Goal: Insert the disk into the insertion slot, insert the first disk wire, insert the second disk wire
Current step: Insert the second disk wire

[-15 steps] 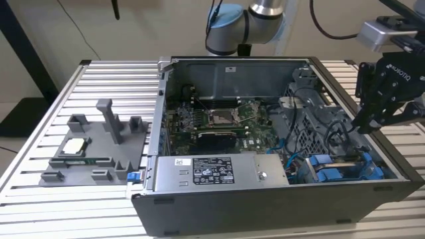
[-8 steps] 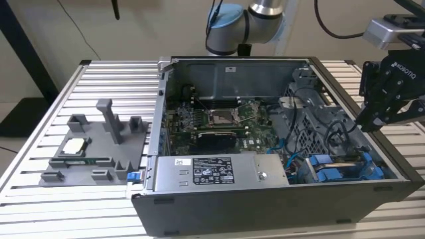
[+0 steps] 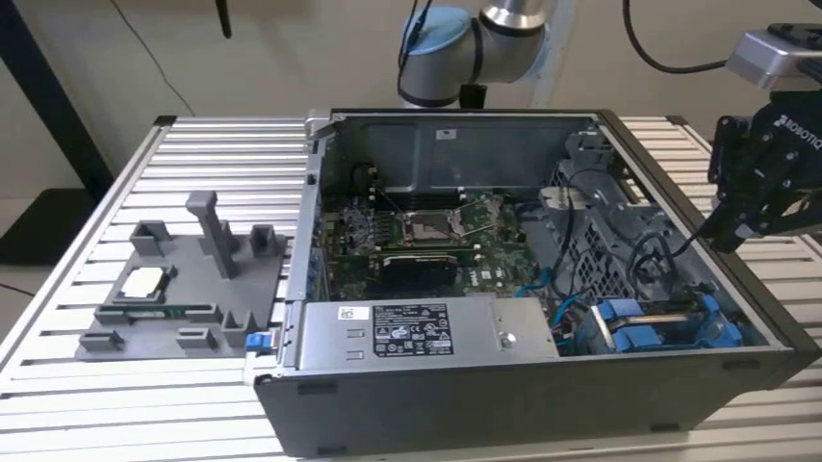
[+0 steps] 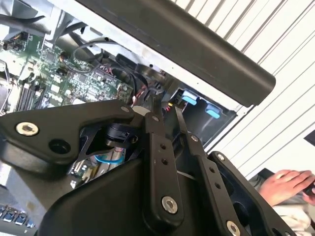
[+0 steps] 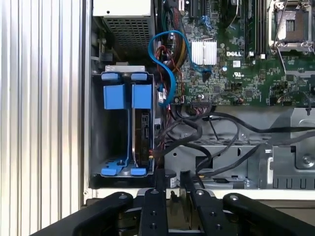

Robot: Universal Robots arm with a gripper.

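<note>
The arm hung over the open computer case's (image 3: 514, 409) edge on the exterior view's right. Its gripper (image 3: 722, 236) pointed nearly straight down. In the first wrist view the claw was drawn narrow, with a slim gap between its fingertips (image 5: 160, 181), and I saw nothing gripped there.

The case lay on a table of aluminium slats (image 3: 192, 144) before a plain beige wall. A grey fixture tray (image 3: 180, 260) sat just beside it on the exterior view's left. In the second wrist view a person's hand (image 4: 288, 184) rested beyond the table.

Inside the case, the insertion slot (image 3: 661, 322) sat in the near corner on the exterior view's right, beside the power supply (image 3: 424, 332). Its blue fittings (image 5: 123, 96) framed something dark standing on edge. I couldn't tell whether that was the disk. Black cables (image 5: 206, 142) and a blue cable (image 5: 165, 64) ran loose between the bay and the motherboard (image 5: 236, 54).
</note>
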